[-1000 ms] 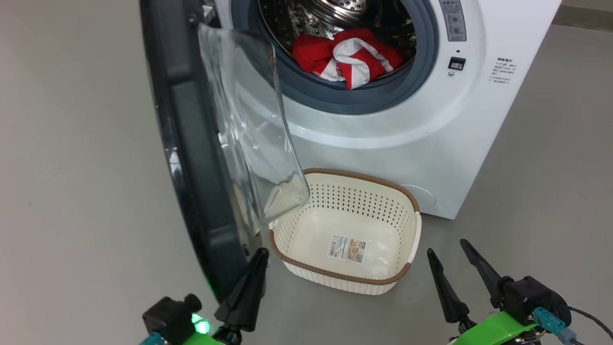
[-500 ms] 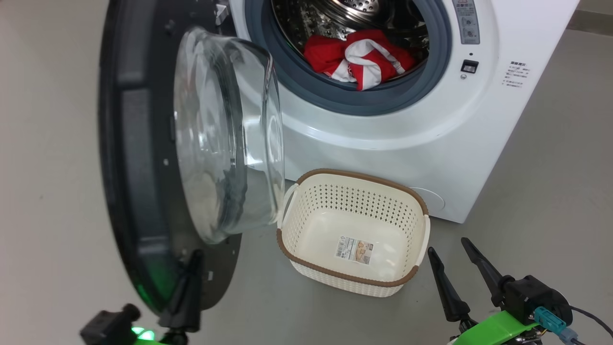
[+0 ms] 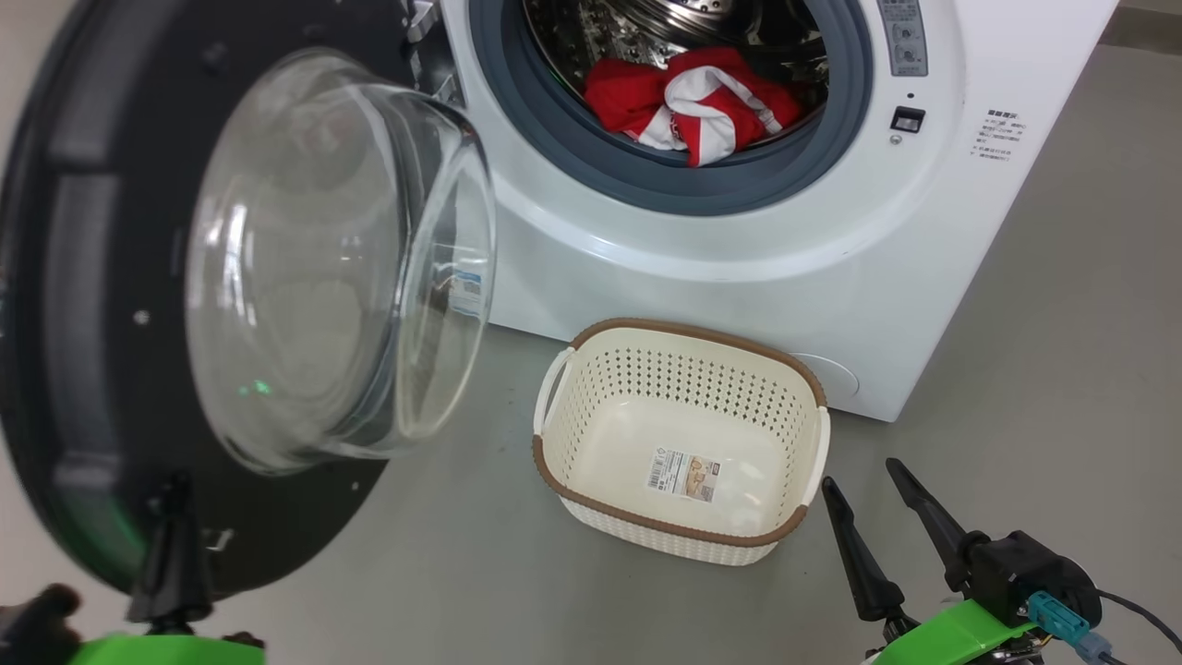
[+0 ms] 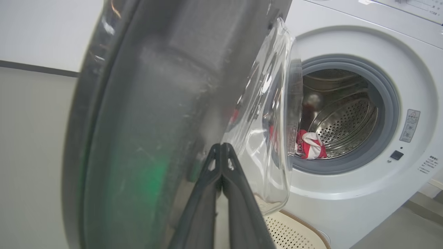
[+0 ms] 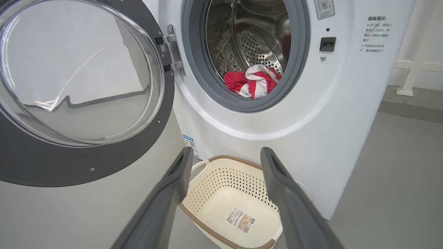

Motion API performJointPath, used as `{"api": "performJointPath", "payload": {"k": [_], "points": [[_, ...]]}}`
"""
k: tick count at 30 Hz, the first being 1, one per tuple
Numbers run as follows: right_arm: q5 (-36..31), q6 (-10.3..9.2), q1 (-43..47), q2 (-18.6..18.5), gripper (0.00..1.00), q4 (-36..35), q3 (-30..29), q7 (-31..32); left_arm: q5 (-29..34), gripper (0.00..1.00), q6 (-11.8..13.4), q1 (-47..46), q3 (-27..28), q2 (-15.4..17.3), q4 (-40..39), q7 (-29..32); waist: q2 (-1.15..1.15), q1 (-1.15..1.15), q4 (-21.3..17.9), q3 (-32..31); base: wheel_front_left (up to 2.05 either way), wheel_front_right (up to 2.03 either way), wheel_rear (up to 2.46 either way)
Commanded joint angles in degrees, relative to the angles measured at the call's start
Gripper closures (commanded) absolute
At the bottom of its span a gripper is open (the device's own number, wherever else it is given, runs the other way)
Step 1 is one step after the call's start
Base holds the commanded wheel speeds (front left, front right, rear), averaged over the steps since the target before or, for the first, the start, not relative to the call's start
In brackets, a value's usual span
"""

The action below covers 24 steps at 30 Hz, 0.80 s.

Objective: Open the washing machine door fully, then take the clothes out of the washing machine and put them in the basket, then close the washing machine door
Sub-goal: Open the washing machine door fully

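While the large round door with its glossy black rim stands swung wide, the left gripper sets its 2 fingers, pressed together and empty, at the rim's lower inner face. The right gripper hovers spread wide near the cream perforated plastic basket. The red-and-white fabric clothes lie bunched inside the white front-loading washing machine; soft, light and floppy, they probably want pinching at the raised top fold.

Head looks down, wrists look forward; all share the washing machine.
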Motion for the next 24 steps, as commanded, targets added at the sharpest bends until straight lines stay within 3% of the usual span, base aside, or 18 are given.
{"api": "performJointPath", "payload": {"k": [1, 12, 24], "points": [[-0.08, 0.37, -1.89, -0.39, 0.00, -1.38, 1.52, -0.52, -0.42, 1.00, 0.16, -2.40, 3.58, 1.99, -0.86, -0.37, 0.00, 0.00, -0.21, 0.15, 0.00, 0.00, 0.00], [-0.44, 0.37, -2.38, -0.61, 0.00, -1.19, 1.88, -0.52, -1.49, 1.00, 0.16, -7.48, 11.25, 6.26, 5.94, -0.37, 0.00, 0.00, -1.11, 1.69, 0.00, 0.00, 0.00], [-0.83, 0.37, -4.07, -0.95, 0.00, -1.40, 2.23, -0.52, -0.37, 1.00, 0.16, -13.82, 16.02, 9.86, 12.99, -0.37, 0.00, 0.00, -1.94, 4.35, 0.00, 0.00, 0.00]]}}
